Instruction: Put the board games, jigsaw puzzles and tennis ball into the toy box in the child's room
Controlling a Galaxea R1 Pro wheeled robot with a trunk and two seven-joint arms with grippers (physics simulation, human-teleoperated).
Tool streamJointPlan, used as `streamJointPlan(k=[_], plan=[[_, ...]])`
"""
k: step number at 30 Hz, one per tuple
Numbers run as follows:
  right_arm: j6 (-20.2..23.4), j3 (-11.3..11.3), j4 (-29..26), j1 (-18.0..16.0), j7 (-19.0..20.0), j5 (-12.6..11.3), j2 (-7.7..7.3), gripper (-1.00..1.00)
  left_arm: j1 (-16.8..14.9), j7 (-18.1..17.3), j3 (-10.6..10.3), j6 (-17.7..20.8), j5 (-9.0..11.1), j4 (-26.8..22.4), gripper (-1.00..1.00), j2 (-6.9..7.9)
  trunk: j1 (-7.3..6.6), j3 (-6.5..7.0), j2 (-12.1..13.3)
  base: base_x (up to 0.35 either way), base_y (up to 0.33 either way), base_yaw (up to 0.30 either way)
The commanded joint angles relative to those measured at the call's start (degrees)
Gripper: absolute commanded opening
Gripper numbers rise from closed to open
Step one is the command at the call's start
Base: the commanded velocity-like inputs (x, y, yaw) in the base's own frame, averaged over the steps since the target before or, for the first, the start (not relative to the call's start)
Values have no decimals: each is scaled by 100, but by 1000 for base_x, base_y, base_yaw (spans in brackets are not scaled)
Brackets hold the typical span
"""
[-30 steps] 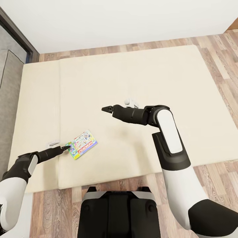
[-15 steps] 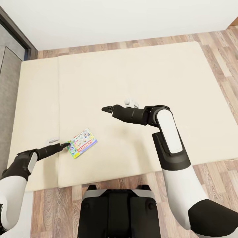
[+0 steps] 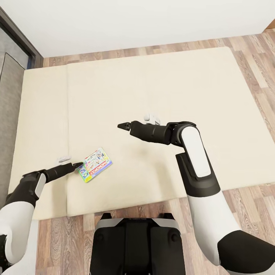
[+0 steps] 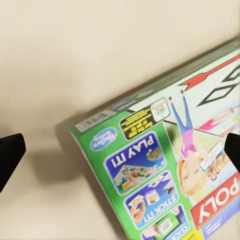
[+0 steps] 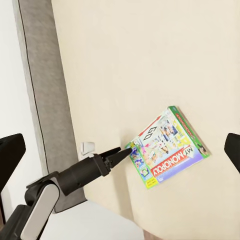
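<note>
One board game (image 3: pixel 94 165), a flat green-edged box with a red band and cartoon pictures, lies on the beige mattress of the bed (image 3: pixel 152 84). My left gripper (image 3: pixel 80 165) is open at the box's left corner, above the mattress. In the left wrist view that corner of the board game (image 4: pixel 150 165) sits between the widely spread fingertips (image 4: pixel 10 155). My right gripper (image 3: pixel 121 125) hangs open above the middle of the bed, holding nothing. From the right wrist view the board game (image 5: pixel 170 150) and the left gripper (image 5: pixel 125 150) beside it are both in sight.
The low grey headboard (image 3: pixel 7 95) runs along the bed's left side. Wooden floor (image 3: pixel 65 236) lies between my base and the bed and beyond its far edge, where a white wall (image 3: pixel 133 23) stands.
The view has shifted slightly. My left arm has moved in a little, its gripper still at the box's corner. The box and my right arm have not moved.
</note>
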Motion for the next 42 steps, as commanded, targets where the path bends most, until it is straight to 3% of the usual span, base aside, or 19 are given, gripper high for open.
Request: streamJointPlan(k=[1, 21, 42], plan=[[13, 1, -4, -4, -60, -51, 2, 100, -10, -26, 21, 46, -1, -4, 100, -8, 3, -6, -9, 0, 0, 0], [22, 8, -4, -4, -60, -58, 2, 100, -207, -15, 5, 35, -12, -8, 100, -224, 3, -19, -9, 0, 0, 0], [19, 8, -4, -4, -60, -59, 2, 100, -228, -7, -5, 17, -28, -8, 100, -244, 3, -92, -9, 0, 0, 0]])
